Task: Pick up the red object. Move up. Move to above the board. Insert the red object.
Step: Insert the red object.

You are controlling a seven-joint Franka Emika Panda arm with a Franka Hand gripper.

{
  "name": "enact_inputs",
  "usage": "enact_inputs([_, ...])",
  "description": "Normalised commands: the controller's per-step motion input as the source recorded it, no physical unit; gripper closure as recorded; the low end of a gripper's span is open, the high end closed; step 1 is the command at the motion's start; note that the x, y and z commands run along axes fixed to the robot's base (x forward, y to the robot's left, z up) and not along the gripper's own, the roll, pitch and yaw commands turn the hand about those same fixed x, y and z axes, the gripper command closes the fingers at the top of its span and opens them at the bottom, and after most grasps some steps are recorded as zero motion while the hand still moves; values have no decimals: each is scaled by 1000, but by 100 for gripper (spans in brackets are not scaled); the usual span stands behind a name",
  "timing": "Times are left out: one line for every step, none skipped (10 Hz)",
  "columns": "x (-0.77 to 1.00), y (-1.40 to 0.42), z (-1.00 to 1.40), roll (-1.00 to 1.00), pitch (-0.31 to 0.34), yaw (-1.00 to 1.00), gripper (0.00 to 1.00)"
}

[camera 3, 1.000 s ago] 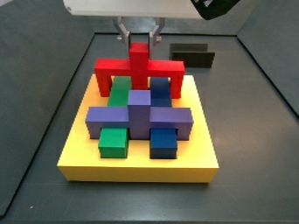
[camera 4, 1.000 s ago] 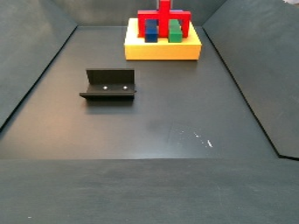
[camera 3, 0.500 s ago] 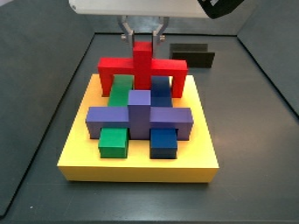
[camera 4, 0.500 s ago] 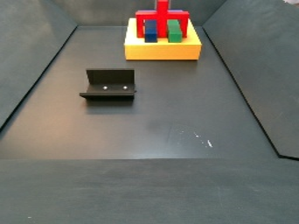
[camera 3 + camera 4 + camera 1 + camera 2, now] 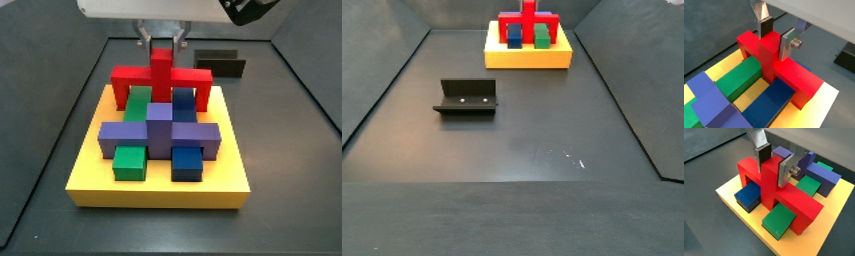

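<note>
The gripper [image 5: 775,36] clamps the upright stem of the red object [image 5: 774,65], whose prongs stand on the board [image 5: 94,182] astride the green bar [image 5: 781,219] and blue bar [image 5: 749,195] (purple block [image 5: 159,133] at 6 o'clock in a side view). The fixture [image 5: 466,97] sits well apart.

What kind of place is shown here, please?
Probably a robot test bench: a dark walled floor, a bolted fixture, and the gripper holding the red object on the board.
</note>
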Motion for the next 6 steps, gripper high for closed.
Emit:
enact_inputs([297,-83,-337,0,-14,0,100])
enact_inputs([383,-46,-334,0,0,0,100])
enact_inputs([366,0,-369,0,0,0,100])
enact_inputs([329,9,-403,4,0,0,100])
enact_inputs([374,74,-429,0,0,-37,100])
enact_inputs([349,69,-409,0,0,-26,100])
